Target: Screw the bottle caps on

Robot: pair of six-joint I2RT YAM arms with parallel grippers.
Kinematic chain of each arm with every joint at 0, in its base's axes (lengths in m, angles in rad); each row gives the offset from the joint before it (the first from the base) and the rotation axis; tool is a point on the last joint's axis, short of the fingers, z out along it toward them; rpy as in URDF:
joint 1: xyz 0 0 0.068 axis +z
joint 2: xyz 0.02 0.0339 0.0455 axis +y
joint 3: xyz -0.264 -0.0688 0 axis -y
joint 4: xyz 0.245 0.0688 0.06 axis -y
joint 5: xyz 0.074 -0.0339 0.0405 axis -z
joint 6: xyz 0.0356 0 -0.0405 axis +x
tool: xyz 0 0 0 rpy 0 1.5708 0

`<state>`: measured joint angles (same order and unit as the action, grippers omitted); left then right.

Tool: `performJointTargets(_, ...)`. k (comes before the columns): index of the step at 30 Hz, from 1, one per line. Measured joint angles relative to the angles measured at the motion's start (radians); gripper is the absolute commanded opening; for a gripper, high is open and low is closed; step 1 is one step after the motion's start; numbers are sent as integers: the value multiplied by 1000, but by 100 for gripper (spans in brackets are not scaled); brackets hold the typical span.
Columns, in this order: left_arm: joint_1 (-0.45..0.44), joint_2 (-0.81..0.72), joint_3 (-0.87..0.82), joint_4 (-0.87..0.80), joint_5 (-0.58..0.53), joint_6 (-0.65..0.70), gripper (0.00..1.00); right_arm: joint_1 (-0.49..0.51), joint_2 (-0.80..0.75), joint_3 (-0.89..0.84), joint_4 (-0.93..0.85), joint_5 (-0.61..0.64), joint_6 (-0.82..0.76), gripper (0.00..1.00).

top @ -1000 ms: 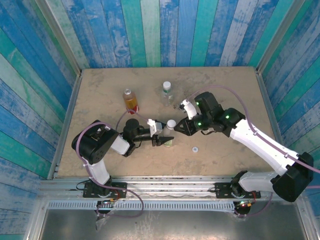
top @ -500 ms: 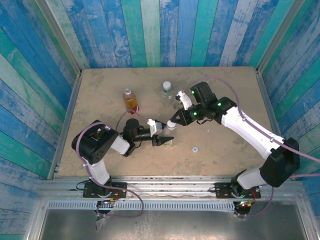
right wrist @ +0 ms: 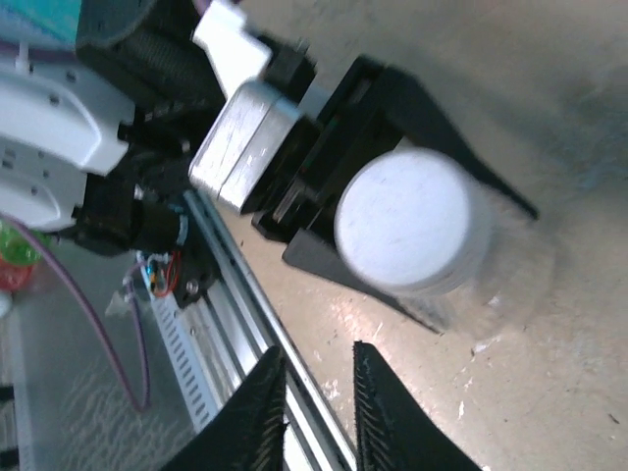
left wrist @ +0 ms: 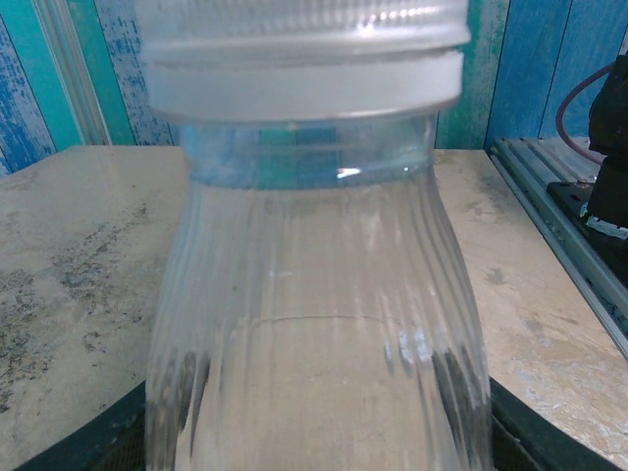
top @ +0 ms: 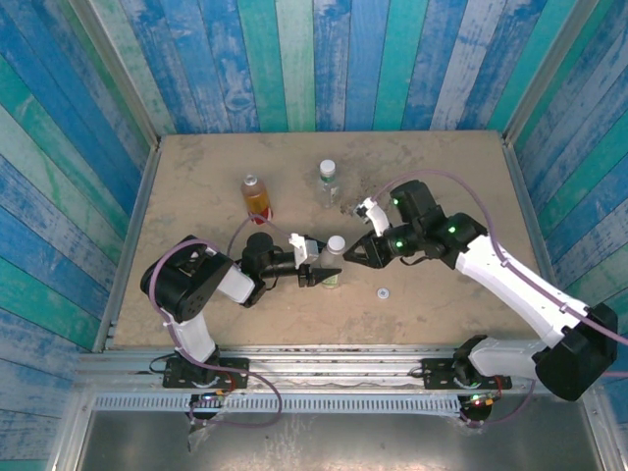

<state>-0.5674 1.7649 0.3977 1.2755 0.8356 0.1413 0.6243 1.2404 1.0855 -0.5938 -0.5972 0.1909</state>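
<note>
A short clear bottle (top: 333,261) with a white cap (top: 336,243) on its neck stands near the table's front middle, and my left gripper (top: 325,271) is shut on its body. In the left wrist view the ribbed bottle (left wrist: 314,324) looms close, between black fingers (left wrist: 83,446). My right gripper (top: 353,254) hovers just right of the cap, open a little, nothing between its fingers. The right wrist view looks down on the cap (right wrist: 412,221), beyond my right gripper (right wrist: 317,351). The orange bottle (top: 257,196) and the taller clear bottle (top: 329,183) stand further back. A small round cap (top: 383,291) lies loose on the table.
The sandy tabletop (top: 451,177) is walled by blue and green painted planks. A metal rail (top: 324,368) runs along the near edge in front of both arm bases. Open table lies at the back left and far right.
Half a second ago the right gripper was close beside the held bottle's cap. It has since pulled back to the right and its jaws have barely moved. The left arm and bottle stayed put.
</note>
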Motion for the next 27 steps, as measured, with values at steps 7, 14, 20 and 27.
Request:
performJointTargets(7,0,0,0,-1,0,0,61,-47,114,100,33,15,-5,26)
performJointTargets(14,0,0,0,-1,2,0,61,-50,159,76,51,-32,-22,16)
performJointTargets(20,-1,0,0,-2,5,3,61,-29,44,-36,57,-71,-28,15)
performJointTargets(27,-1,-7,2,-15,2,-7,61,2,-5,-23,19,-75,-117,57)
